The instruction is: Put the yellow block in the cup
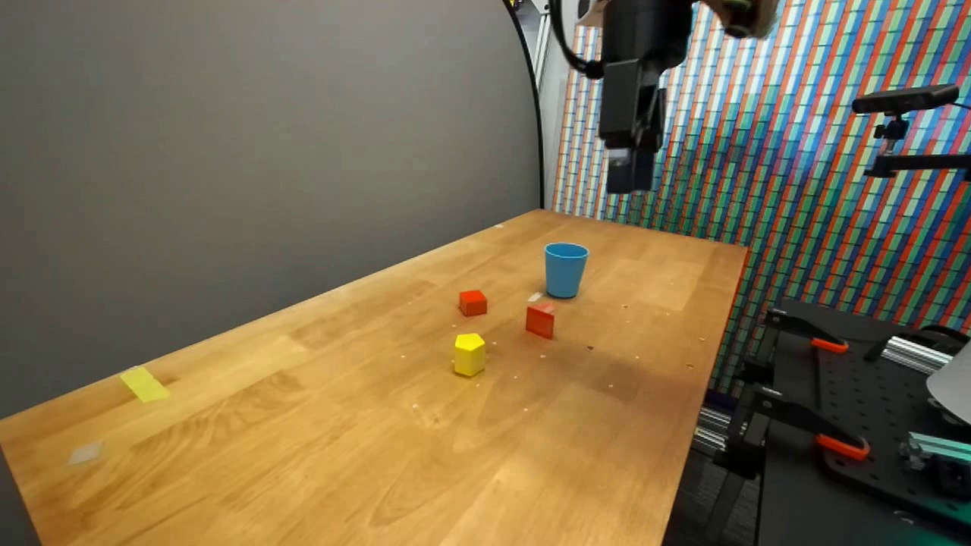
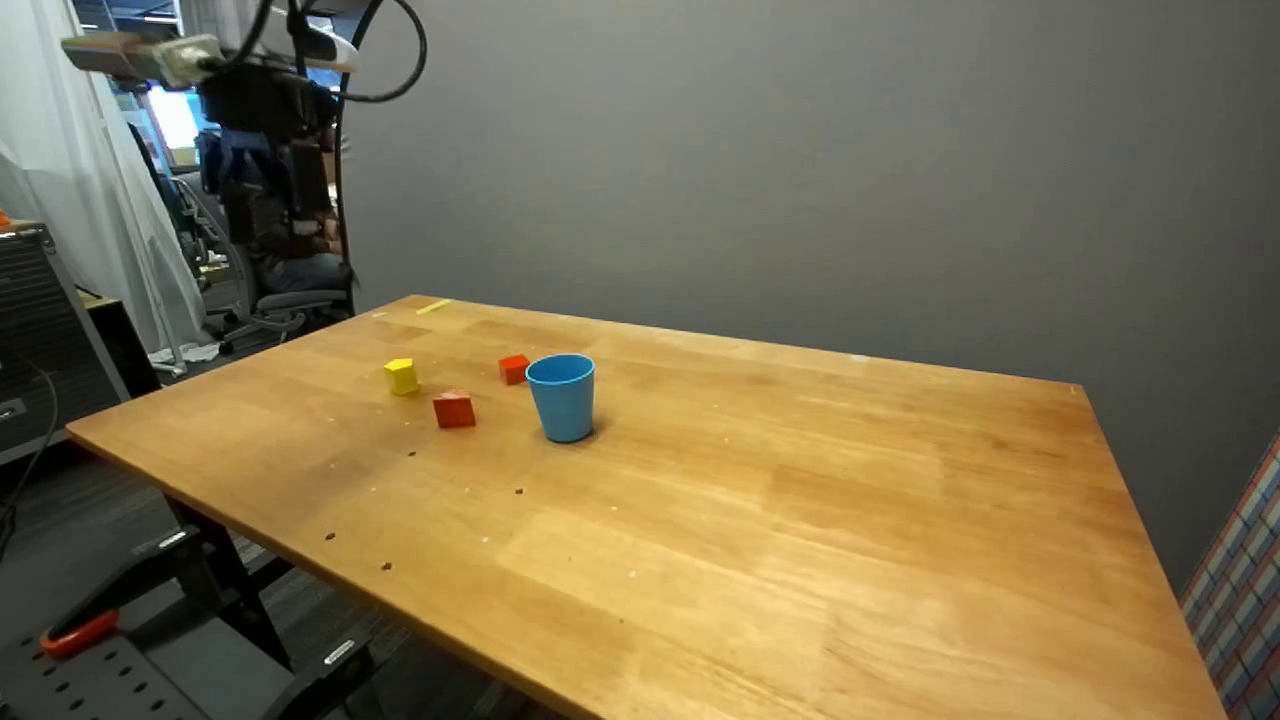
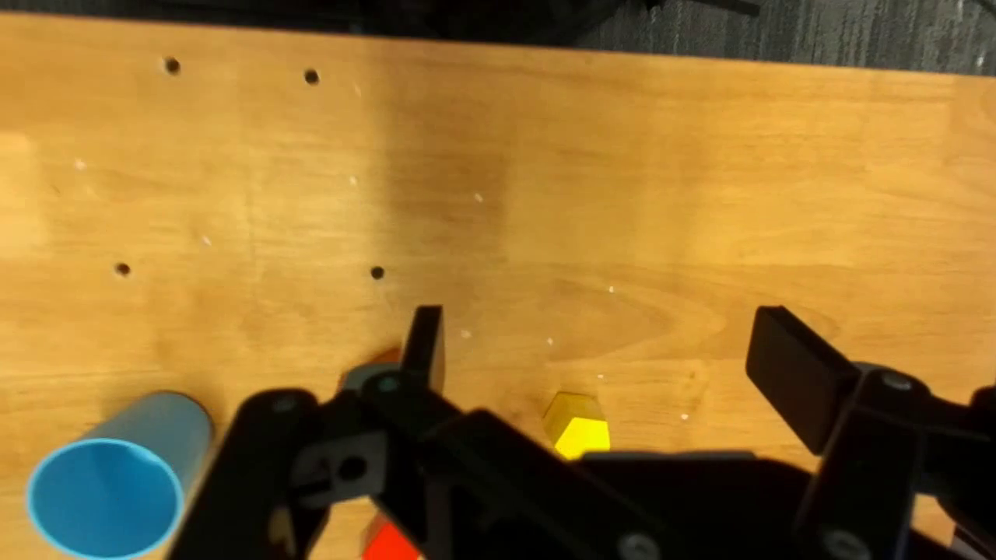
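The yellow block [image 1: 469, 355] is a small five-sided piece standing on the wooden table. It also shows in an exterior view [image 2: 401, 377] and in the wrist view [image 3: 577, 428], where the gripper body partly covers it. The blue cup [image 1: 565, 271] stands upright on the table, apart from the block; it shows in an exterior view [image 2: 564, 405] and at the lower left of the wrist view [image 3: 167, 428]. My gripper [image 3: 596, 342] is open and empty, its fingers wide apart. It hangs well above the table, as both exterior views show [image 1: 631, 174] [image 2: 270, 225].
Two red blocks, one [image 1: 472, 303] near the back and one [image 1: 540, 322] nearer the cup, lie between the yellow block and the cup. A flat yellow tape scrap [image 1: 145, 384] lies on the table [image 1: 303, 470]. A grey partition [image 1: 265, 152] stands along one edge.
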You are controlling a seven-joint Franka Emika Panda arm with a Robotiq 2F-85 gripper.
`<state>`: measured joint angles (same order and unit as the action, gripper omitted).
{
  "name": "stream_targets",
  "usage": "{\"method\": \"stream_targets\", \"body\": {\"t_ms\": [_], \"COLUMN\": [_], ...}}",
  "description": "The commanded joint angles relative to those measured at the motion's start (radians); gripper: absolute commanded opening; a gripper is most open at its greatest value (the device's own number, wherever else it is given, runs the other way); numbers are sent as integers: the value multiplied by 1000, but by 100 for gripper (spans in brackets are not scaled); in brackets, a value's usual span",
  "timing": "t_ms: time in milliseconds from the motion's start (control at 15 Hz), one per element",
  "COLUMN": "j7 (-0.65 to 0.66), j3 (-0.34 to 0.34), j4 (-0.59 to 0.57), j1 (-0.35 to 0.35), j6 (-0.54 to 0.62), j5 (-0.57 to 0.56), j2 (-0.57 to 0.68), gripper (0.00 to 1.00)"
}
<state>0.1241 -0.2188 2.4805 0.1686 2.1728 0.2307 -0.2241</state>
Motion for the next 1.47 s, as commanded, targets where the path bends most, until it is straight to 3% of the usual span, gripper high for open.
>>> {"method": "stream_targets", "body": {"t_ms": [0, 200, 467, 600, 933, 1067, 1400], "j7": [50, 214, 372, 398, 371, 362, 399], "j3": [-44, -44, 55, 100, 159, 171, 166], "j4": [-151, -253, -417, -491, -618, -648, -679], "j1": [29, 70, 192, 242, 292, 298, 288], "j6": [144, 240, 226, 211, 210, 211, 109], "j5": [-80, -332, -567, -614, -585, -580, -498], "j2": [262, 456, 665, 748, 872, 898, 894], "gripper": [100, 100, 100, 100, 100, 74, 35]}}
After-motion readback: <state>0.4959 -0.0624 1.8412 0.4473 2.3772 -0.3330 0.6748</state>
